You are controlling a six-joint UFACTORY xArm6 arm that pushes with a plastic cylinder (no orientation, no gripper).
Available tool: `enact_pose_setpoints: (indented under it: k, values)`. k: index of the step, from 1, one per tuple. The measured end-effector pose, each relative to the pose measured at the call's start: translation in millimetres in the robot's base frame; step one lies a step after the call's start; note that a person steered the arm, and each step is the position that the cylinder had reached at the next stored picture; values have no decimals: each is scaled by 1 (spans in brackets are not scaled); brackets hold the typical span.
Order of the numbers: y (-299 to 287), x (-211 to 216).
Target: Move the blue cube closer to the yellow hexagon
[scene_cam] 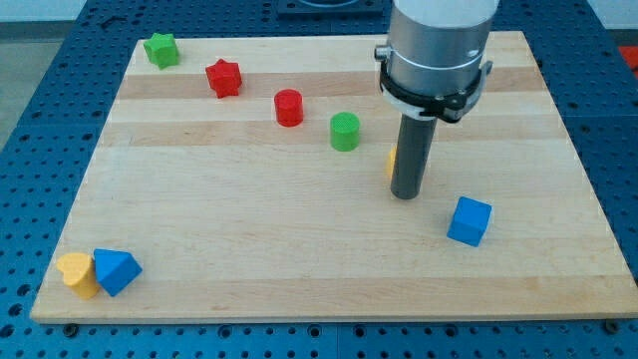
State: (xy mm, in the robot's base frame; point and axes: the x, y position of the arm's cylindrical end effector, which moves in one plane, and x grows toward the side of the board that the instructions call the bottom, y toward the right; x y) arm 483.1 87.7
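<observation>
1. My tip [405,194] is the lower end of a straight dark rod, and it stands on the pale wooden board [249,249] right of centre in the frame. There is no claw here to be apart or together, only the rod, and it holds nothing.
2. The blue plastic cube [470,220] lies to the lower right of my tip, near it but apart; a strip of bare wood shows between them.
3. A sliver of yellow-orange [392,160] peeks out at the rod's left edge, just above my tip. It is probably the yellow hexagon, but the rod hides nearly all of it, so its shape cannot be made out.
4. If so, cube and hexagon are already near each other, with my tip standing between them. The closing push looks not yet done.
5. What is left, as I judge it: get my tip to the cube's lower-right side and push it up and left toward the yellow piece.
6. The other blocks sit well apart from this: a green star [160,49], a red star [224,78], a red cylinder [289,108] and a green cylinder [345,132] across the upper part, and a yellow heart [76,273] touching a blue wedge-like block [116,270] at lower left.
</observation>
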Motion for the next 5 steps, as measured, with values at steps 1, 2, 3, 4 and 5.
enact_pose_setpoints:
  k: [1, 2, 3, 4, 5]
  values:
    - [35, 1]
    - [91, 1]
    - [134, 13]
    - [163, 37]
    - [166, 61]
